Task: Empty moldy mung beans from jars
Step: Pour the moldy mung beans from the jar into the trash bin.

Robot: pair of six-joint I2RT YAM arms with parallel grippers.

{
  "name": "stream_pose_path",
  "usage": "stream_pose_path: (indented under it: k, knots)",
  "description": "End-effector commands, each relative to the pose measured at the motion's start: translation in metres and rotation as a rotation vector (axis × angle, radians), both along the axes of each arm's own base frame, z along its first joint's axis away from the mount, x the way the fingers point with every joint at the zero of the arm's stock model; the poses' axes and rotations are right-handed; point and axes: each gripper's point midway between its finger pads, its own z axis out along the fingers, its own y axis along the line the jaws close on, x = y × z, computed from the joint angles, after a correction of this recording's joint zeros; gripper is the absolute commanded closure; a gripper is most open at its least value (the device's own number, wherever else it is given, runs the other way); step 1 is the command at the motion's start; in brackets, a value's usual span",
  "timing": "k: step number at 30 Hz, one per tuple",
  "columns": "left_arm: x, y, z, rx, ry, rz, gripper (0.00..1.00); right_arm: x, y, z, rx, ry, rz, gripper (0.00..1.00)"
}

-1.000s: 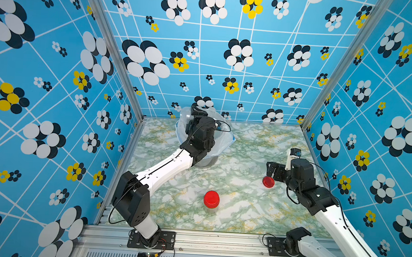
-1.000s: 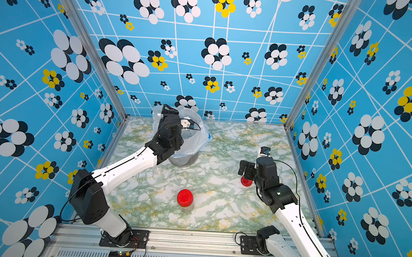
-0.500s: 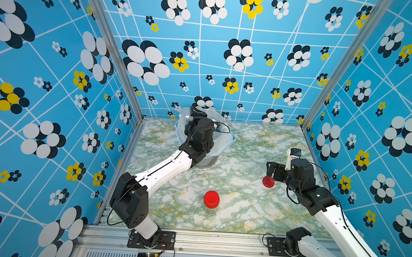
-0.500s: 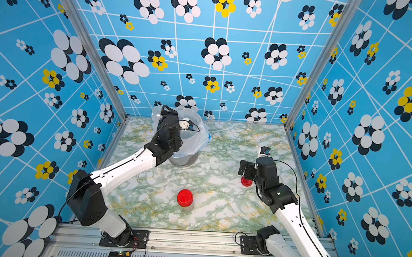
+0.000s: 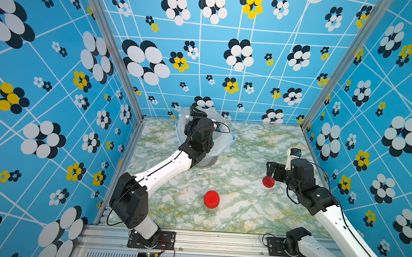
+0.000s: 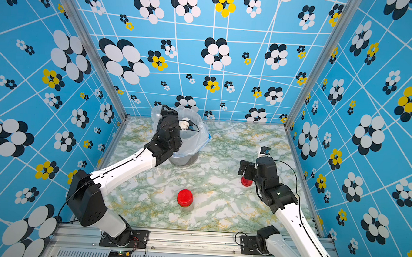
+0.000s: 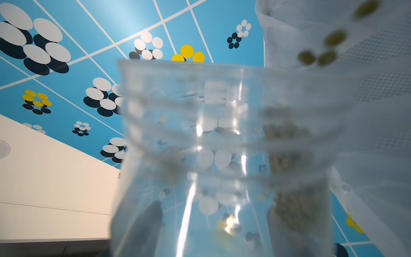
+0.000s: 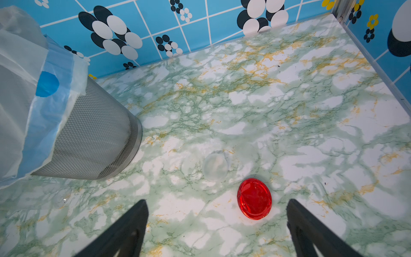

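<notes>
**Gloss, film and mesh**

The clear plastic jar [image 7: 200,155] at my left wrist is smooth and glossy, streaked with bright reflections, with moulded ridges round its wall. The olive-green mung beans [image 7: 289,200] inside it look dull and grainy. The thin white plastic bag [image 8: 20,89] is filmy, half see-through and creased. It lines the grey metal mesh bin [image 8: 95,138], whose fine wire looks matt above a smooth base band. The green-and-white marble-patterned bench [image 8: 311,111] is smooth with a soft sheen. The red round lid [image 8: 254,198] is see-through, glossy plastic. The fingers [image 8: 133,222] of my right end effector [image 8: 216,201] are matt black.
</notes>
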Motion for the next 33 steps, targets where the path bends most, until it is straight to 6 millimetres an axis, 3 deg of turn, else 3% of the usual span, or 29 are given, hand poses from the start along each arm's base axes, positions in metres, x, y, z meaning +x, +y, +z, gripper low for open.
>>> stream_pose_path:
  k: [1, 23, 25, 29, 33]
  knots:
    - [-0.004, 0.005, 0.014, -0.034, -0.040, 0.012, 0.72, 0.001, 0.003, 0.003, 0.013, -0.013, 0.005, 0.01]
    - [-0.015, 0.013, 0.028, -0.030, -0.063, -0.006, 0.72, 0.009, 0.009, 0.004, 0.026, -0.008, 0.017, 0.01]
    - [-0.016, 0.014, 0.025, -0.035, -0.061, -0.007, 0.72, 0.008, 0.008, 0.004, 0.024, -0.010, 0.018, 0.01]
    - [-0.018, 0.014, -0.006, -0.023, 0.035, -0.017, 0.71, 0.008, 0.008, 0.001, 0.022, -0.003, 0.019, 0.01]
    - [-0.017, 0.014, 0.014, -0.029, -0.024, -0.009, 0.71, 0.009, 0.010, 0.001, 0.027, 0.000, 0.023, 0.01]
